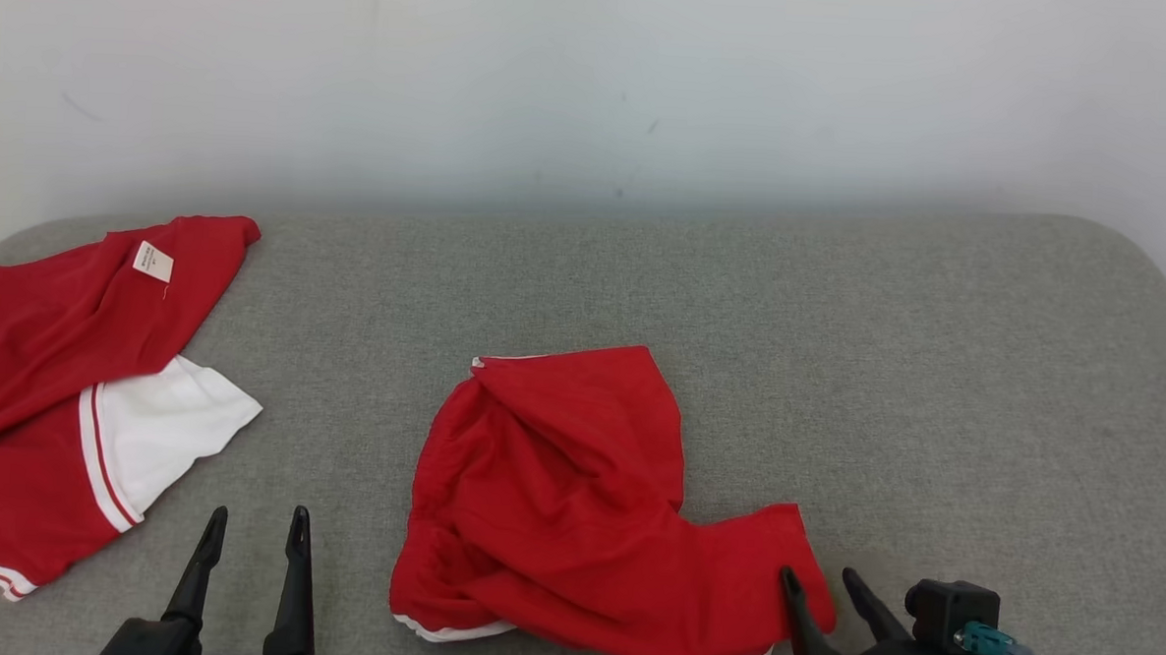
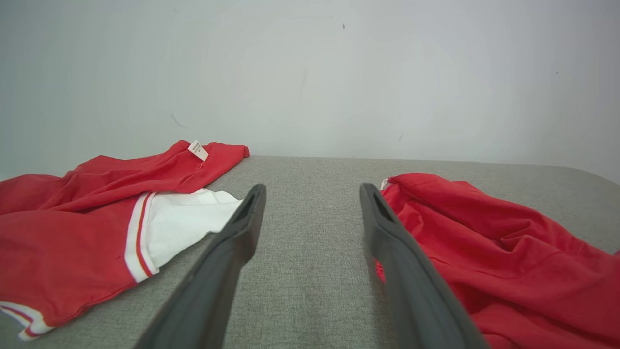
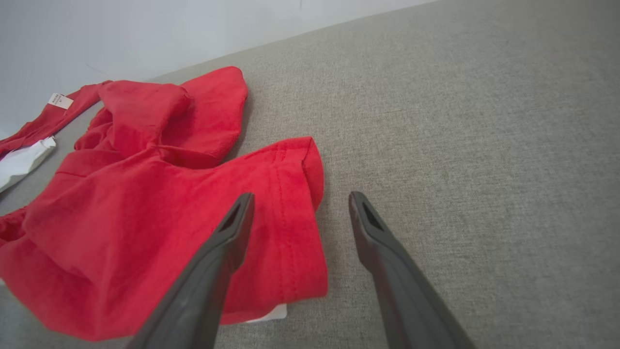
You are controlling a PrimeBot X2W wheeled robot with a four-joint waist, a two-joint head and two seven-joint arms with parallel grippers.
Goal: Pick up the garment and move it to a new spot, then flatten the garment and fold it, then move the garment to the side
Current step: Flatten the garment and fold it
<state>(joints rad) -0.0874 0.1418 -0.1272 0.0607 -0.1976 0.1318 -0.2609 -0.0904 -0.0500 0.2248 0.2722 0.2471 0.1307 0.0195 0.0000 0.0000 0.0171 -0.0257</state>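
Two garments lie on the grey cloth-covered desk (image 1: 887, 360). The garment (image 1: 556, 504), plain red and crumpled with a sliver of white trim along its near edge, sits around the middle of the desk toward the front. A second garment (image 1: 30, 372), red with a white panel and striped trim, sprawls at the far left, well apart from the first, with a small white label (image 1: 153, 261) on its upper fold. The left hand (image 1: 258, 515) stands wide and empty at the lower left, above bare desk between the two garments. The right hand (image 1: 818, 574) is likewise spread wide and grips nothing. It sits at the right-hand flap of the garment, one finger over the stitched red hem and the other over grey cloth; whether it touches the fabric cannot be told. A pale wall (image 1: 593, 92) rises behind the desk.
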